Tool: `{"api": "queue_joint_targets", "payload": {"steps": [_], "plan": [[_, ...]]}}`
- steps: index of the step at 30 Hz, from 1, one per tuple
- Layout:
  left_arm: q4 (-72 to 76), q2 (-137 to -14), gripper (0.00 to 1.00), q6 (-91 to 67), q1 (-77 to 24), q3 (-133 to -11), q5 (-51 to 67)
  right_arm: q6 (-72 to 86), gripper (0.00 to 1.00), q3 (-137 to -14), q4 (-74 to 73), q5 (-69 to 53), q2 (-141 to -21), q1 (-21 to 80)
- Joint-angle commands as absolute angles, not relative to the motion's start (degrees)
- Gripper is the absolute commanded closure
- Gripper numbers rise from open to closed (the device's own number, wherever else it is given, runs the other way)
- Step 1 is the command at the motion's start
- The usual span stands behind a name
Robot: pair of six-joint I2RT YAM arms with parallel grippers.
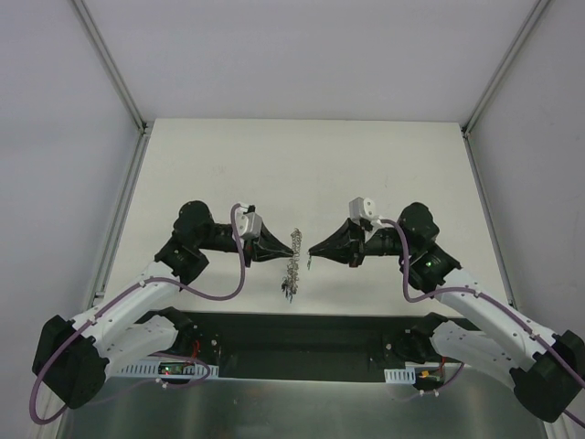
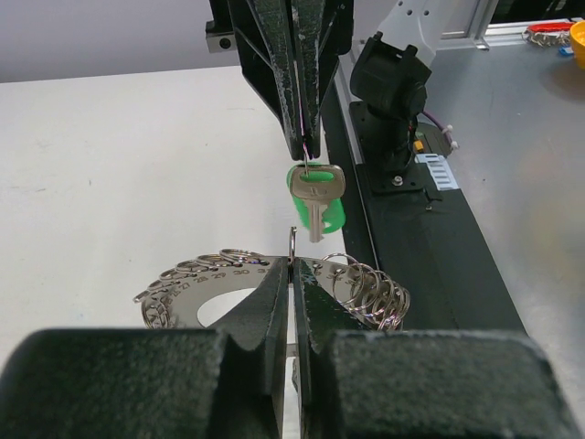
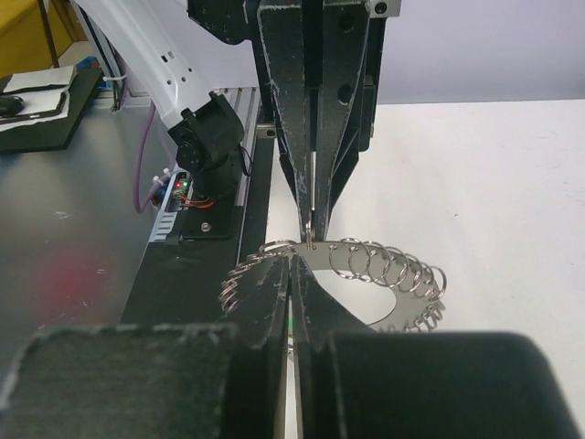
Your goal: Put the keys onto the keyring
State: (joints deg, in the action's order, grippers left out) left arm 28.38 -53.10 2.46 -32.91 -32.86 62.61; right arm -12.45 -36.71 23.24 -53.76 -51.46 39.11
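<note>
Pincer status from the top camera first: the left pincer (image 1: pixel 294 244) and right pincer (image 1: pixel 312 253) meet nose to nose over the middle of the table (image 1: pixel 302 165), both pressed together. The keyring (image 1: pixel 292 263) shows edge-on just under their tips, and the little keys (image 1: pixel 288 289) already on it dangle at its low end. It's too small here to say who holds what.

The left wrist view makes that clear. The left pincer (image 2: pixel 292 273) is clamped on one small split ring (image 2: pixel 292 240) standing up from the keyring's (image 2: pixel 183 302) rim. Right above it, the right pincer (image 2: pixel 307 151) pinches the thin ring that a silver key (image 2: pixel 317 194) and a green tag hang from, the key's blade pointing down at the loop. My worry is that with such a tiny bite the key could swivel or pop out the moment it pushes on the wire. Also, the whole keyring seems to hang from that one loop, so a sideways shove could twist it loose.

In the right wrist view, the right pincer (image 3: pixel 291 274) is squeezed shut and its own fingers hide nearly all of the key. The left pincer (image 3: pixel 313 224) is tight on the loop right in front, so the fingertips could bump, and a missed thread might go unseen.
</note>
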Motion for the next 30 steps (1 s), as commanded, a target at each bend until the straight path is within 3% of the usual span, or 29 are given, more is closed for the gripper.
{"api": "queue_joint_targets", "payload": {"steps": [1,8,14,30], "plan": [[33.3,-54.1,1.0,3.7,-32.8,-33.6,67.0,-18.1,0.99,-36.9,23.2,-50.6,-49.4,40.9],[30.2,-57.3,1.0,5.1,-32.9,-35.3,69.1,-26.4,0.99,-38.7,12.4,-40.8,-49.3,45.5],[11.5,-57.1,1.0,19.1,-34.5,-39.5,65.4,-28.8,0.99,-38.8,9.1,-36.4,-50.5,48.1],[8.6,-57.3,1.0,21.3,-34.7,-40.4,64.2,-30.2,0.99,-40.3,9.6,-33.1,-52.5,52.0]]}}
